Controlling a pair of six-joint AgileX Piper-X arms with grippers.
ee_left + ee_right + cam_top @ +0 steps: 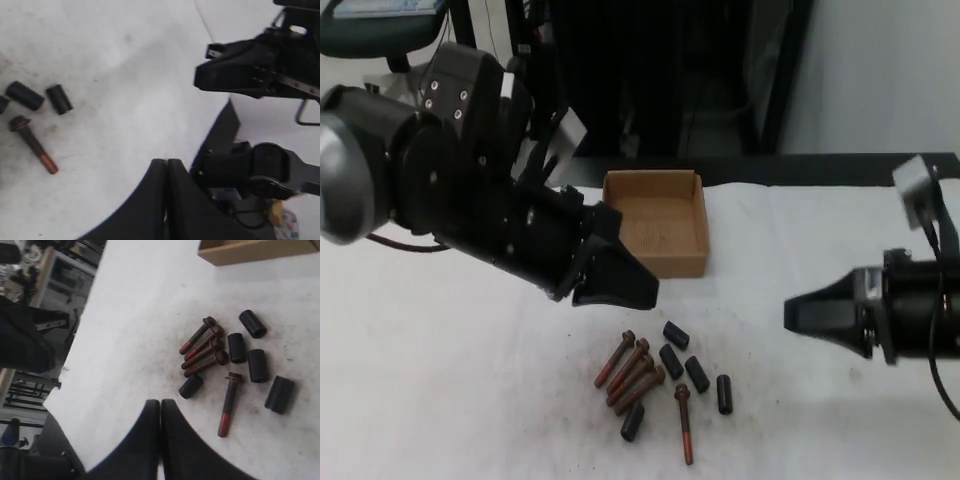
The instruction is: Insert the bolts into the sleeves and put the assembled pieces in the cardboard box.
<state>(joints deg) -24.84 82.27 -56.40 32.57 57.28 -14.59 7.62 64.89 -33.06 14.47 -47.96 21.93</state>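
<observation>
Bolts (633,372), sleeves (696,373) near cardboard box (670,263)

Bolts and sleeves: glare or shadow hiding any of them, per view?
High view: even light, no glare, no shadow over bolts and sleeves. Left wrist view: bench bright, no hotspot on them. Right wrist view: soft short shadows, nothing hidden.

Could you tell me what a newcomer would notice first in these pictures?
A large black left claw hangs shut beside the open brown cardboard box. Nearer the camera, five rusty reddish metal bolts and five short black cylindrical sleeves lie loose on the white bench.
</observation>
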